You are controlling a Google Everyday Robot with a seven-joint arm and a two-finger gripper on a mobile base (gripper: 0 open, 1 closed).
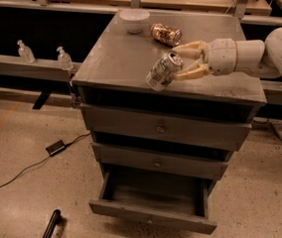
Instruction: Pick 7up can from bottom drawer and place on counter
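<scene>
The 7up can [163, 71] is silvery-green with a shiny top. It is tilted and held in my gripper [179, 62], just above the front part of the counter [111, 63]. The gripper's cream fingers [189, 48] close around the can's upper end, reaching in from the right on a white arm. The bottom drawer [153, 214] stands pulled open below, and what shows of its inside is empty. The two upper drawers are shut.
A white bowl [134, 20] and a brown-and-orange can [165, 34] lying on its side sit at the back of the counter. Two small clear bottles [64, 58] stand on a ledge to the left. A cable and black box [56, 147] lie on the floor.
</scene>
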